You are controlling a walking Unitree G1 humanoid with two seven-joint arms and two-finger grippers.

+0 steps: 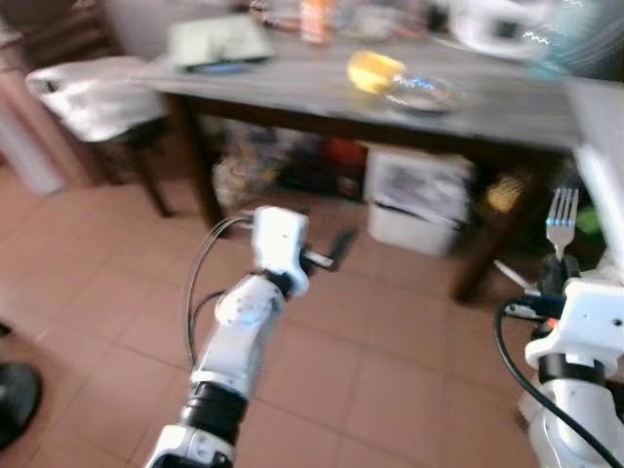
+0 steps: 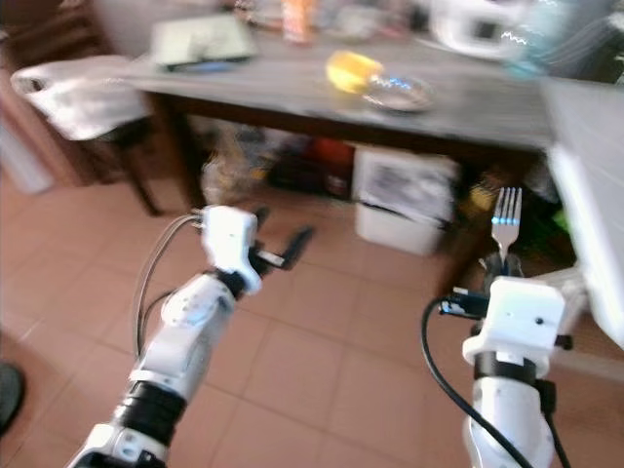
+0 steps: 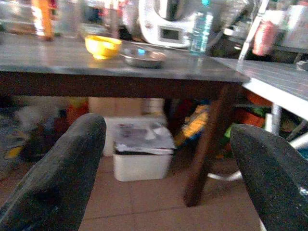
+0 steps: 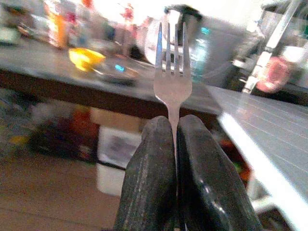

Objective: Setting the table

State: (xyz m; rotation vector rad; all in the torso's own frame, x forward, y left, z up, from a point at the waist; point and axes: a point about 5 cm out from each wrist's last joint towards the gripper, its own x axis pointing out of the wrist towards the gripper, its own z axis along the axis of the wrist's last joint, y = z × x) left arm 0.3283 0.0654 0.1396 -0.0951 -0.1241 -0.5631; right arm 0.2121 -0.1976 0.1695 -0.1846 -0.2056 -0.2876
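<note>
My right gripper (image 4: 174, 130) is shut on a silver fork (image 4: 171, 72), which stands upright with its tines up, low at the right of the head view (image 1: 561, 219). My left gripper (image 1: 336, 249) is raised over the tiled floor in front of the table; its fingers (image 3: 62, 173) are open with nothing between them. On the dark wooden table (image 1: 312, 93) ahead sit a yellow bowl (image 1: 372, 70) and a metal dish (image 1: 421, 93) beside it.
A white bin (image 1: 414, 200) and clutter stand under the table. A chair with a white bag (image 1: 93, 93) is at the left. A white table edge (image 1: 600, 146) lies at the right. Bottles and a white appliance (image 3: 168, 21) stand at the table's back.
</note>
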